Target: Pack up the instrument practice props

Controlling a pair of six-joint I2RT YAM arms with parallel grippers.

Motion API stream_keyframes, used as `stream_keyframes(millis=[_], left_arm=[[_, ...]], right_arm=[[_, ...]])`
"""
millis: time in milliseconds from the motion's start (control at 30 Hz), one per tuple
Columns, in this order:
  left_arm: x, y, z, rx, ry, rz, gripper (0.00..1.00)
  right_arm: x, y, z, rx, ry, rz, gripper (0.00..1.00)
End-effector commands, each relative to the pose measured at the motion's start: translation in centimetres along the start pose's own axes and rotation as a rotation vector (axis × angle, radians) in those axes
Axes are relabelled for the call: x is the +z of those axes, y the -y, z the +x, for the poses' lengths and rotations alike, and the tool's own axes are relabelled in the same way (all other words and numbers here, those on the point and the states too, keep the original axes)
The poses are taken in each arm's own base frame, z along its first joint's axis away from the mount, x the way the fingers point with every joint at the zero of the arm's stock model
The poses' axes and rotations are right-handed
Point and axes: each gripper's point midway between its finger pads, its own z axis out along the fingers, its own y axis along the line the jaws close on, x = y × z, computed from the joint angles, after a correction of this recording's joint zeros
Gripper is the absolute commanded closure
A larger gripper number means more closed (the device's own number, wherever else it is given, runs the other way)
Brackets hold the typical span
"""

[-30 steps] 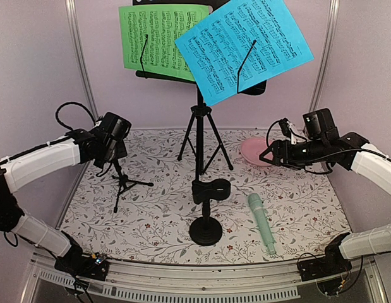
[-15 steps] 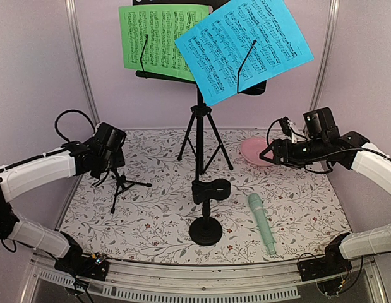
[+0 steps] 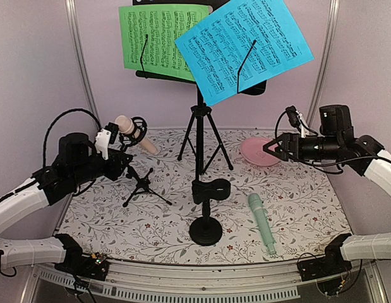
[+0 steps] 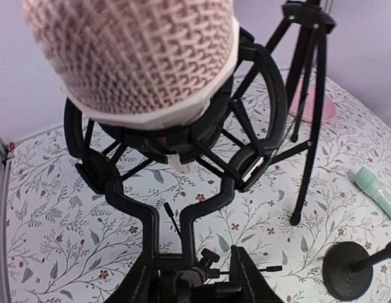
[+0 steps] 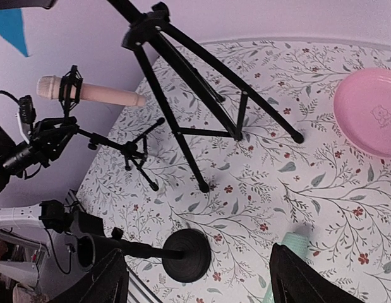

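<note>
pale-pink microphone point(image 4: 132, 57) sits clipped in the small tripod mic stand point(image 4: 182, 230), directly above the left gripper point(image 4: 192, 278), which is clamped on its stem, lengthwise tilted; right gripper point(image 3: 271, 149) spread wide, empty.

Tall tripod point(image 5: 176, 126) centre, pink dish point(image 5: 372, 120) right, pale-pink microphone point(image 5: 88, 93) in small tripod support point(image 5: 127, 150) left — round-base support point(image 5: 186, 254) below.
</note>
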Motion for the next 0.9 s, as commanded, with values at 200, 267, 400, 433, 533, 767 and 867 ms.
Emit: stream_keyframes(millis=[200, 267, 400, 433, 533, 767, 867], left_arm=[[-2.8, 7.1, -1.6, 0.179, 0.05, 0.438, 0.8], [-3.1, 7.7, -1.4, 0.183, 0.048, 0.472, 0.8], [-3.3, 8.7, -0.8, 0.206, 0.03, 0.542, 0.81], [-3.2, 8.8, -0.7, 0.209, 0.024, 0.553, 0.81], [-3.0, 9.2, -0.4, 0.213, -0.001, 0.576, 0.83], [-2.0, 10.7, 0.0, 0.233, -0.046, 0.623, 0.86], [-1.7, 11.4, 0.0, 0.244, -0.054, 0.634, 0.86]], right_arm=[[-2.5, -6.6, -0.3, -0.219, 0.078, -0.344, 0.21], [-2.9, -7.7, -0.1, -0.271, 0.086, -0.388, 0.21], [-3.3, -9.3, 0.3, -0.371, 0.105, -0.446, 0.21], [-3.4, -9.5, 0.3, -0.386, 0.108, -0.454, 0.21], [-3.4, -10.2, 0.6, -0.425, 0.109, -0.492, 0.2], [-1.4, -12.7, 0.9, -0.56, 0.102, -0.529, 0.18], [0.4, -14.0, 1.0, -0.613, 0.077, -0.539, 0.18]])
